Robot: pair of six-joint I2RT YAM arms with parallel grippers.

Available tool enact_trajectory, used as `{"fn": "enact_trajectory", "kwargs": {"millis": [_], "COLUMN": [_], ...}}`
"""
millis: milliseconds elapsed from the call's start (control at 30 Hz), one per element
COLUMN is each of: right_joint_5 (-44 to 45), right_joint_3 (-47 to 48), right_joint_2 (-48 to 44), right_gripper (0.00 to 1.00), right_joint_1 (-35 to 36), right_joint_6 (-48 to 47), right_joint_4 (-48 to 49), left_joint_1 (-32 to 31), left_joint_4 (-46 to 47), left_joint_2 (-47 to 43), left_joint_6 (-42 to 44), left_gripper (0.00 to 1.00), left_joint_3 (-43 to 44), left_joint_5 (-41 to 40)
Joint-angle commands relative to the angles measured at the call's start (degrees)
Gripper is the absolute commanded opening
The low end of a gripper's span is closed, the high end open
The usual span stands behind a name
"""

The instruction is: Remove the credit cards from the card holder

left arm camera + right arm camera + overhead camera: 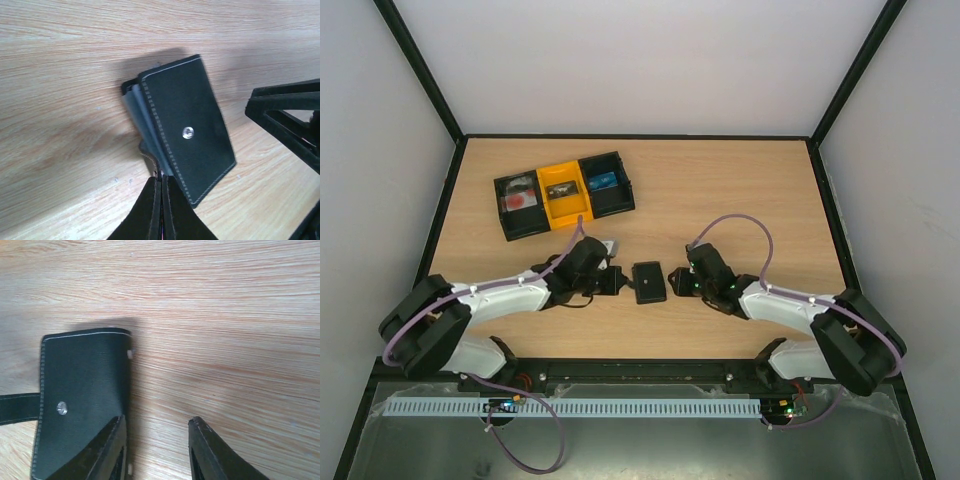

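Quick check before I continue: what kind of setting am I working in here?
Most likely a lab test cell for robot manipulation: a wooden table boxed in by plain white panels on a black frame, with a left arm and right arm bolted at its near edge, and a compartment tray on it.

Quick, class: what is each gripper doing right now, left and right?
Left gripper: closed, pinching the card holder by its tab.
Right gripper: open, holding nothing; one finger sits at the card holder's edge.

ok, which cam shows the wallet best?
Left wrist: nearly whole wallet close up, with stud and grey inner layers visible. Right wrist crops its lower edge. Top view shows only a small black rectangle.
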Motion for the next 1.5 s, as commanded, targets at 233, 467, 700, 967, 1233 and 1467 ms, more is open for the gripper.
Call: {"fn": "enact_trajectory", "kwargs": {"millis": [233, 467, 700, 967, 1233, 1467], "right_joint_5": [0.7, -2.4, -4.7, -4.0, -3.6, -3.9], "right_joint_3": [3.0, 2.3, 2.9, 3.8, 4.6, 6.1], "right_joint_2": [-7.7, -7.0, -4.8, -3.3, -2.1, -0.9], "right_gripper": [0.49, 0.52, 0.56, 0.64, 0.62, 0.62], "right_joint_1": [-0.1, 0.6, 3.3, 5.2, 5.6, 5.7], "right_joint_6": [-3.1, -1.8, -1.8, -2.0, -2.6, -3.5], "right_joint_4": [-8.8, -5.8, -3.6, -3.6, -3.8, -4.4], "left_joint_1": [0.2, 0.2, 0.2, 0.3, 0.2, 0.2], "left_joint_4": [3.8, 4.5, 4.8, 7.0, 7.7, 7.6], "left_joint_2": [-5.3, -5.5, -5.6, -6.8, -7.1, -7.4], "left_joint_6": [-1.5, -1.9, -2.6, -4.0, -4.4, -4.4], "left_gripper": [0.03, 0.03, 0.03, 0.03, 0.03, 0.03], "left_joint_3": [-1.6, 0.5, 1.0, 0.7, 0.7, 0.3], "left_joint_5": [5.7, 8.3, 9.0, 10.7, 11.2, 11.0]}}
